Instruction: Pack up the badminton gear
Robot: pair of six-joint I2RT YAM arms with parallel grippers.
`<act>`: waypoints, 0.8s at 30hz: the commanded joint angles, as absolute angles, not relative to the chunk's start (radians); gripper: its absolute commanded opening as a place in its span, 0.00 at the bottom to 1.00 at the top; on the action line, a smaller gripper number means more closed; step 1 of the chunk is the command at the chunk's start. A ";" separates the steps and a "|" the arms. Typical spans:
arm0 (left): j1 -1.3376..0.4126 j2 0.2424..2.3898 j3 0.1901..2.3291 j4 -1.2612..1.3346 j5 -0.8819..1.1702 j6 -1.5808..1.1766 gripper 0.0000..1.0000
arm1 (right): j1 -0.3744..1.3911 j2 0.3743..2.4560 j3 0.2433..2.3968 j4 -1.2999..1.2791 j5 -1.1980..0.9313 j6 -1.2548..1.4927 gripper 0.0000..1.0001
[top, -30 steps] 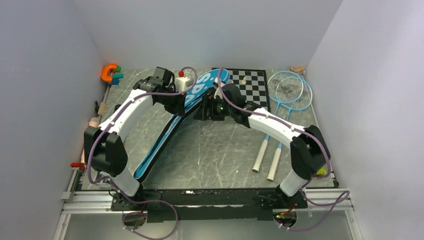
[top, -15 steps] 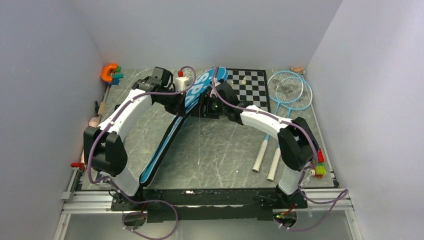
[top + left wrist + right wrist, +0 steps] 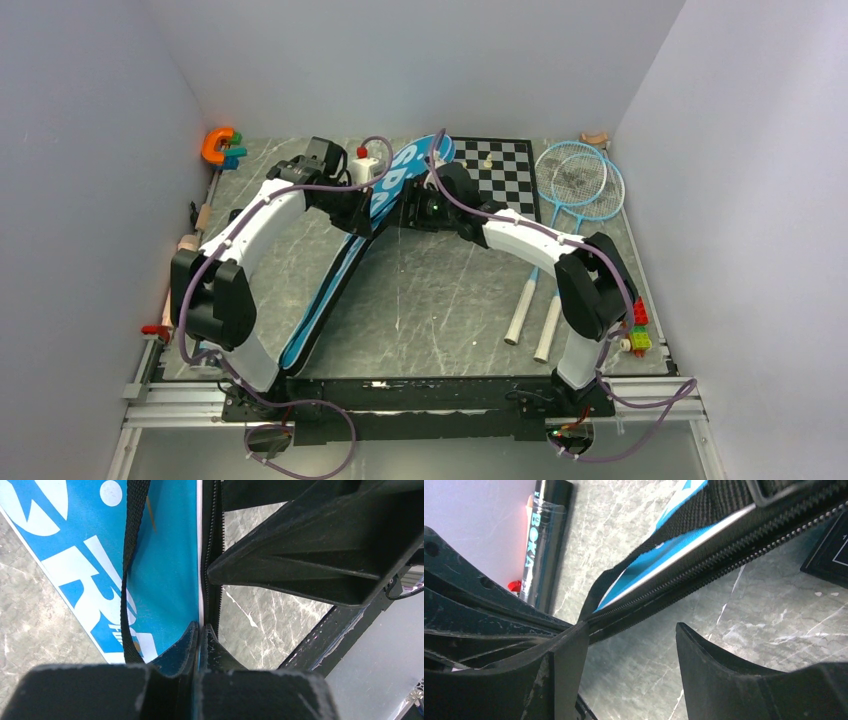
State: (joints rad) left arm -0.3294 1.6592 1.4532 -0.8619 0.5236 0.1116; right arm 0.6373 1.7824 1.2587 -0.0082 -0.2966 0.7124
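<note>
right tool (image 3: 630,630) has swung closer to the bag (image 3: 403,172), jaws apart; while left tool (image 3: 199,627) pinches the bag edge, it should grip the zipper (image 3: 724,560) lip squarely.

White arm links (image 3: 255,215), black joints (image 3: 590,290), purple cables (image 3: 300,187).

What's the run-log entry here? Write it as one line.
left gripper: shut on bag zipper edge | right gripper: open, beside bag edge | rackets: outside bag
</note>
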 commanded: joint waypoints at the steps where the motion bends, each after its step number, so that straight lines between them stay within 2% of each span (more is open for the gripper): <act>1: -0.330 1.671 1.476 -0.873 0.583 0.111 0.00 | 0.619 1.781 1.261 0.082 -0.305 0.741 0.67; 11: -0.330 1.651 1.471 -0.872 0.595 0.108 0.00 | 0.618 1.821 1.274 0.086 -0.305 0.737 0.63; 24: -0.327 1.659 1.466 -0.865 0.569 0.097 0.00 | 0.618 1.726 1.159 0.142 -0.323 0.748 0.68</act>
